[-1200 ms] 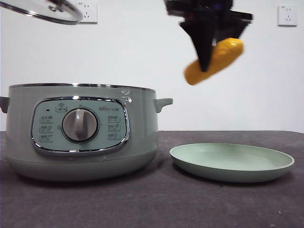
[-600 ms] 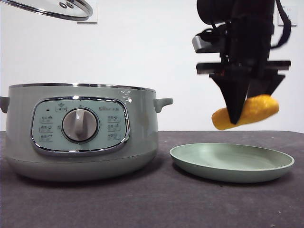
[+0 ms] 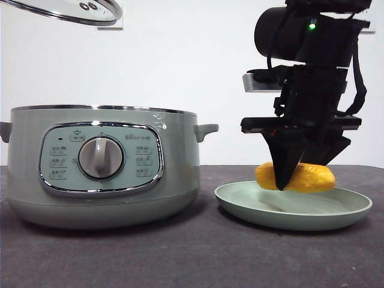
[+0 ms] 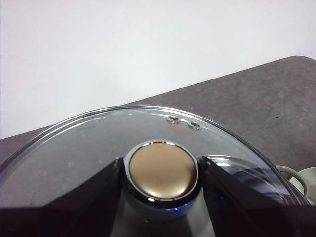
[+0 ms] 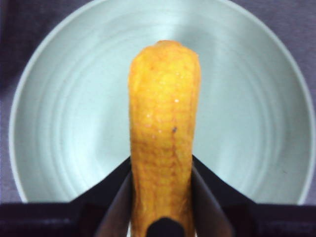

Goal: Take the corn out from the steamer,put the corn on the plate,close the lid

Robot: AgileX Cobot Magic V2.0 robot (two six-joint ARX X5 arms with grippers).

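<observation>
Front view showed our right end effector (image 3: pixel 287 180) low over the plate (image 3: pixel 240 201), clenched around the corn (image 3: pixel 312 177), whose long axis lay level and left to right across the plate's middle. We could not tell whether the cob rested on the plate or hung just above it. Our left end effector (image 4: pixel 159 173) gripped the lid (image 3: pixel 54 11) by its knob, high above the open steamer (image 3: pixel 174 162) on the bench (image 3: pixel 192 258).
</observation>
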